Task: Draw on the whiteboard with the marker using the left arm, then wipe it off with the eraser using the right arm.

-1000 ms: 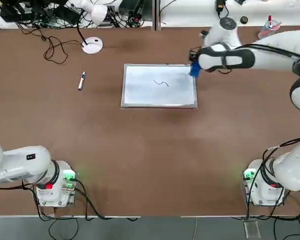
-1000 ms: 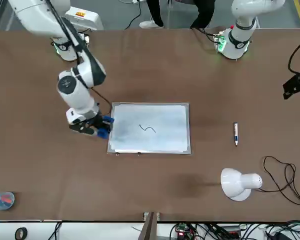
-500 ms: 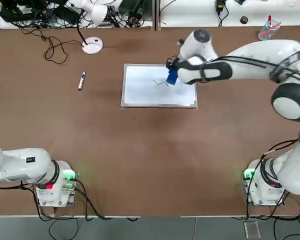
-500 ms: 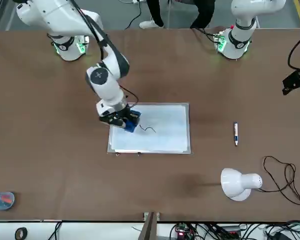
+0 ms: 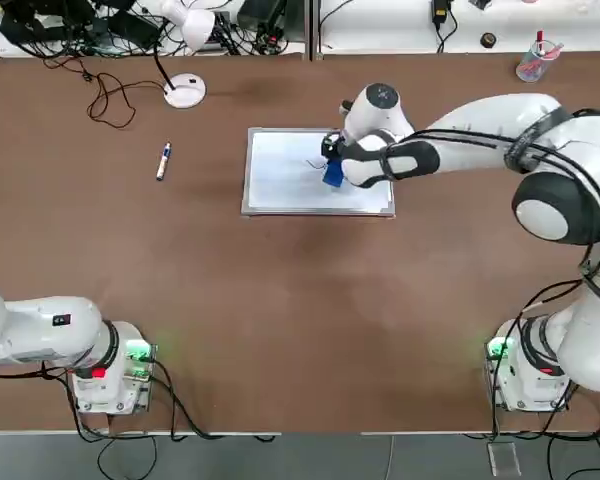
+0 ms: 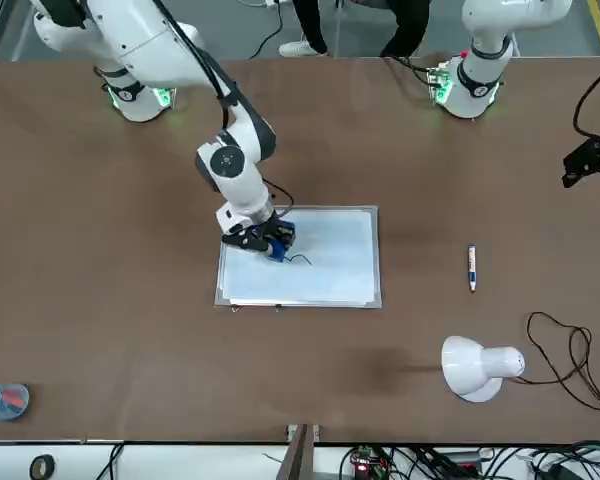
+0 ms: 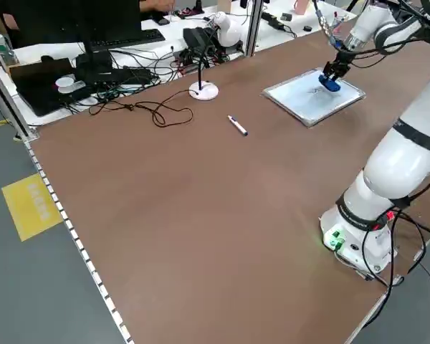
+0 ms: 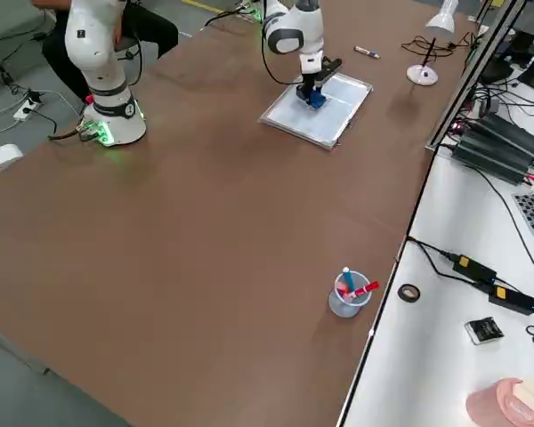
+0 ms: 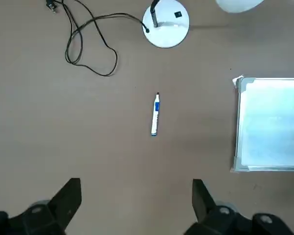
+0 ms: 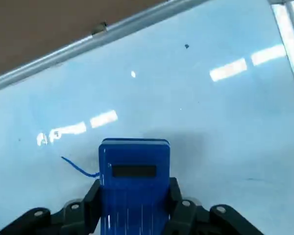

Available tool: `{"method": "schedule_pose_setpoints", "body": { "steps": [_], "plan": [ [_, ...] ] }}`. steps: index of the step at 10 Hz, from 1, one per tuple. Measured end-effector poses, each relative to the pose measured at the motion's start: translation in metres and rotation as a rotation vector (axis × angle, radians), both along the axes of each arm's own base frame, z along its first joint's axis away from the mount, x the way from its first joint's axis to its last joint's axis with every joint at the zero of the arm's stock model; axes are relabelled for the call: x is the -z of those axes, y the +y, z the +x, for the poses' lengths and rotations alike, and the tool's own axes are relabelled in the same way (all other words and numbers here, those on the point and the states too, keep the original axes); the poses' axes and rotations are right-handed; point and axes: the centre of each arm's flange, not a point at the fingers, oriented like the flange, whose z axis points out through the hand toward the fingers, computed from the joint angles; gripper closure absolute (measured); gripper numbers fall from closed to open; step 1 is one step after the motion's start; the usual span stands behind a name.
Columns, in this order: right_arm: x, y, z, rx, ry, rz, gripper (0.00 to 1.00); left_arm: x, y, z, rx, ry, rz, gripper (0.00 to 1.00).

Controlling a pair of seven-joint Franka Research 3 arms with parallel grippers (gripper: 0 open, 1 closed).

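Observation:
The whiteboard [image 5: 280, 180] [image 6: 330, 270] lies flat at the table's far middle, with a short dark squiggle [image 6: 300, 261] drawn on it. My right gripper [image 5: 332, 172] [image 6: 270, 243] is shut on the blue eraser [image 5: 333, 175] [image 6: 278, 244] [image 10: 134, 181] and holds it down on the board, right beside the squiggle. A bit of blue line [image 10: 77, 168] shows next to the eraser in the right wrist view. The marker [image 5: 163, 161] [image 6: 471, 267] [image 9: 155, 115] lies on the table left of the board. My left gripper [image 9: 134, 200] hangs open well above the table, parked near its base [image 5: 105, 365].
A white desk lamp [image 5: 185, 90] [image 6: 477, 367] with a trailing black cable [image 5: 105, 95] stands at the back left. A clear cup with red items [image 5: 536, 55] [image 8: 347, 294] sits at the far right corner. Cables and gear line the bench beyond the table's far edge.
My right arm has carried the eraser through the air from the board's right edge leftwards and lowered it to the board, beside the squiggle. The left arm has stayed still.

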Motion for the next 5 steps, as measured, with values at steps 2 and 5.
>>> {"method": "schedule_pose_setpoints", "body": {
  "steps": [2, 5],
  "plan": [
    [0.004, 0.002, -0.003, -0.008, -0.004, -0.015, 0.44, 0.000, 0.000, 0.000, 0.000, 0.001, -0.004, 0.00],
    [0.016, 0.007, -0.010, -0.030, -0.017, -0.061, 0.44, 0.000, -0.002, 0.000, -0.001, 0.002, -0.022, 0.00]
  ]
}}
